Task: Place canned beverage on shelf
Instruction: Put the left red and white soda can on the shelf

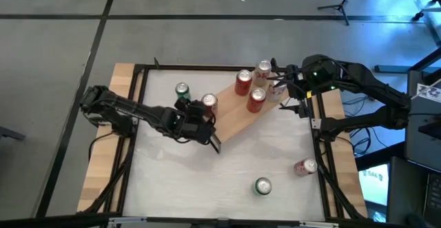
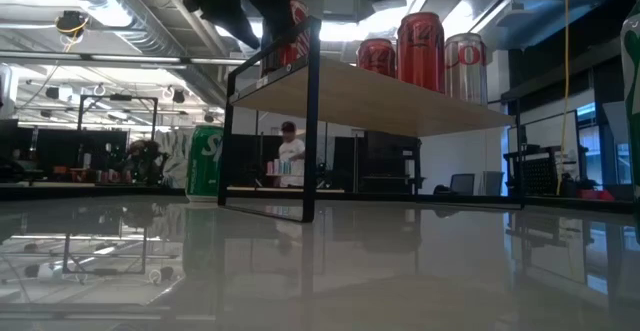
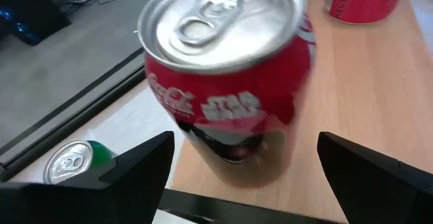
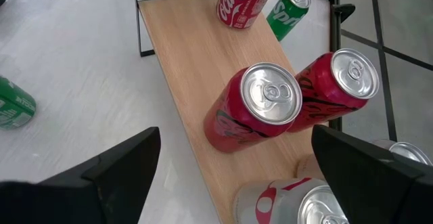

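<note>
Cans stand on the shelf point(image 1: 242, 112), a light wood plank on black frame ends set diagonally across the white table point(image 1: 207, 173). My left gripper point(image 3: 243, 163) hangs over the shelf's near end with its fingers point(image 3: 142, 166) spread wide on either side of a red cola can point(image 3: 230, 82) that stands upright on the wood; neither finger touches it. A green can point(image 1: 182, 90) stands on the table just beside that end. My right gripper point(image 4: 233, 176) hovers over the far end, fingers likewise spread and holding nothing, above two red cans point(image 4: 260, 116) and two silver cans point(image 4: 318, 207). Another green can point(image 1: 262, 186) and a red-and-white can point(image 1: 305, 167) rest on the table, well apart from the shelf.
</note>
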Controlling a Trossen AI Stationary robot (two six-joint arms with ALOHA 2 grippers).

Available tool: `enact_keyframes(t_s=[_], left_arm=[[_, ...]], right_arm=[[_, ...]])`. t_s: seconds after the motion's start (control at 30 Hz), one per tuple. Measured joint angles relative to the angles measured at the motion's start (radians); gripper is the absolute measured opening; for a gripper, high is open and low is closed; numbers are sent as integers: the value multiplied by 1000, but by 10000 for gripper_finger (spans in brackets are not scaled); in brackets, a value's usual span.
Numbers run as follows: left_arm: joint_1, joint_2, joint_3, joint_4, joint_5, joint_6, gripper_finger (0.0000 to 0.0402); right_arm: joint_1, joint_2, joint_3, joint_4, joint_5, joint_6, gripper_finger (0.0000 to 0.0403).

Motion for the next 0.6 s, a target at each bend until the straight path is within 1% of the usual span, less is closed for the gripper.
enact_keyframes(t_s=[0.6], left_arm=[[53,1,0,46,0,1,353]], right_arm=[[0,0,0,0,0,0,379]])
